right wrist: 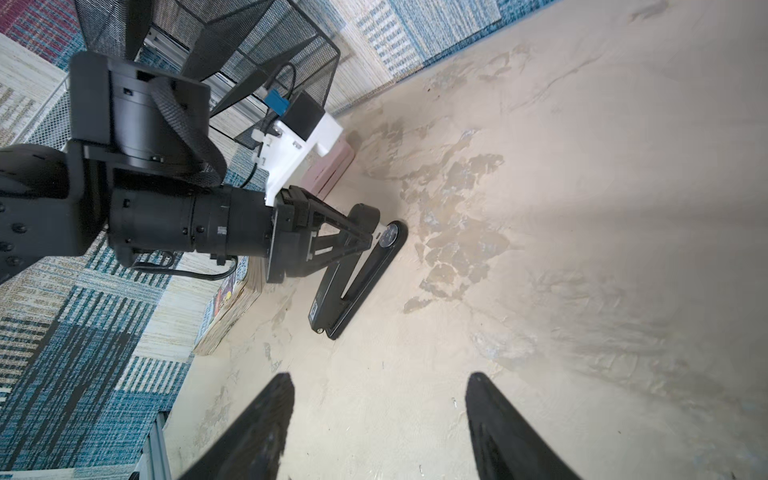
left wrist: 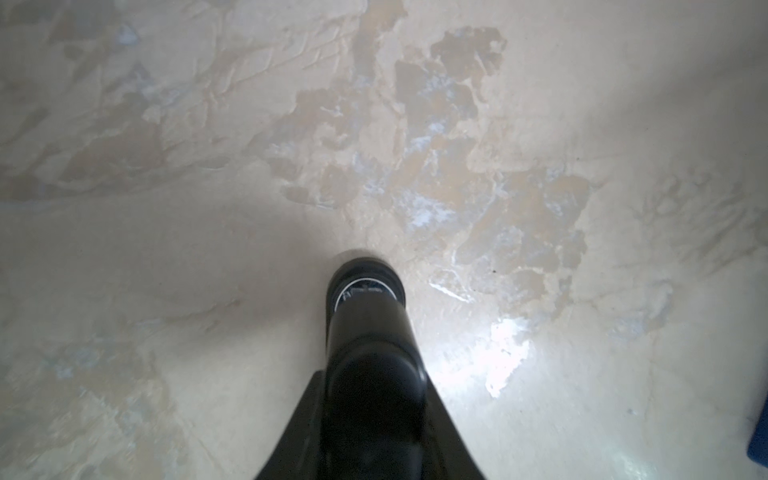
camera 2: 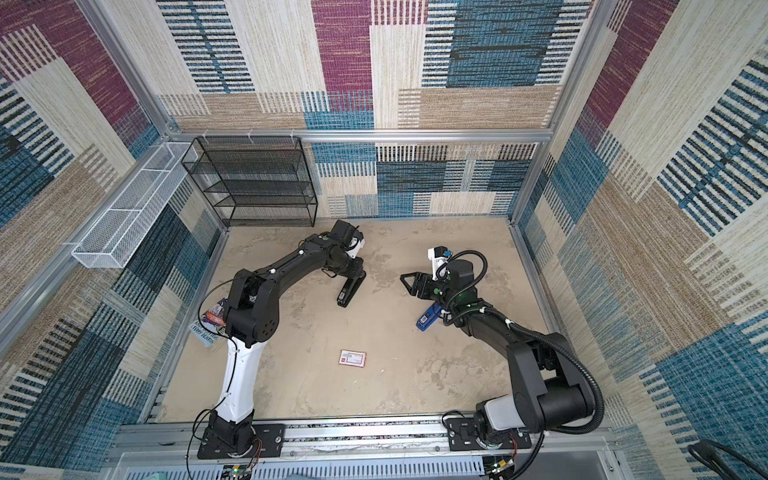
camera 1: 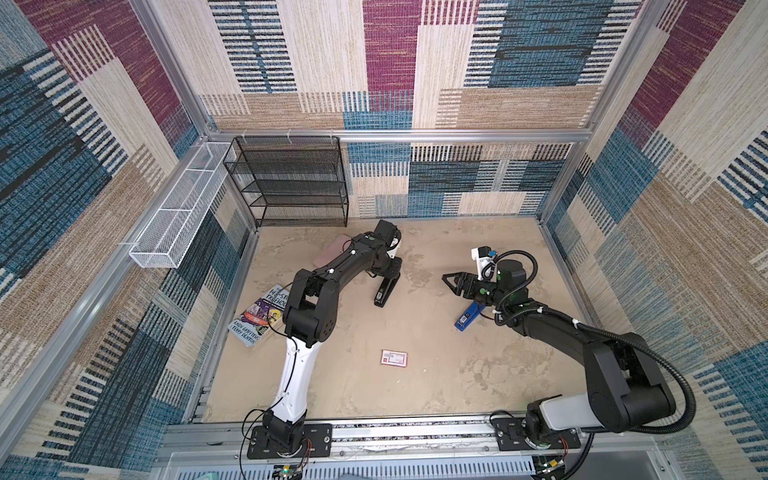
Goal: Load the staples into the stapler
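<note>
Nearest me, the staple box (camera 1: 394, 358) lies flat at front centre, well apart from both arms. My left gripper (camera 1: 390, 273) clamps the raised top of the black stapler (camera 1: 384, 291). My right gripper (right wrist: 380, 376) hovers empty, jaws apart, above a blue stapler (camera 1: 466, 316).

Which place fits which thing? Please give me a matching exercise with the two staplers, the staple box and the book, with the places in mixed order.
Things:
1. black stapler
2. blue stapler
3. staple box
4. book

Places:
A. at the left edge of the table, partly under the left arm
B. alone, near the table's front middle
C. partly hidden by the right arm
D. at the left gripper, top raised

Pairs: 1-D; 2-C; 3-B; 4-A
</note>
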Robot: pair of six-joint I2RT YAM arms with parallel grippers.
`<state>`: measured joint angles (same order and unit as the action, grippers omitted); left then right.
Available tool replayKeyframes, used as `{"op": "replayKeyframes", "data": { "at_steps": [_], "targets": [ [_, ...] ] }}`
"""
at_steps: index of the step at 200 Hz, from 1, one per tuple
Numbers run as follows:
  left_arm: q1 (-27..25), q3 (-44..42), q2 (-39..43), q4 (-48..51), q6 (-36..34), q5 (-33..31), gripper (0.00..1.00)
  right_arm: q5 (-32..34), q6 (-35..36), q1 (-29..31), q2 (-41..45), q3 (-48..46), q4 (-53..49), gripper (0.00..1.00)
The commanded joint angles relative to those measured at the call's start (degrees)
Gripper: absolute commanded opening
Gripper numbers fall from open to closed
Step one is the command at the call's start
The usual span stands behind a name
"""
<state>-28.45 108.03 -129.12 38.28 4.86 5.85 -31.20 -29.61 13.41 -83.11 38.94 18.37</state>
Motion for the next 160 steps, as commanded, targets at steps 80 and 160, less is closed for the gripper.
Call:
{"op": "replayKeyframes", "data": {
  "at_steps": [80,160],
  "targets": [
    [-2.8,-7.7,9.3,-4.1,-6.1,3.1,0.0,-11.1,-11.5,0.1,-22.2,12.8,7.8,0.47],
    [-3.3,-9.5,10.4,-5.1,-6.9,3.6,0.0,-15.0,-17.2,2.0,-36.1,25.8,8.1,0.46]
  ]
}}
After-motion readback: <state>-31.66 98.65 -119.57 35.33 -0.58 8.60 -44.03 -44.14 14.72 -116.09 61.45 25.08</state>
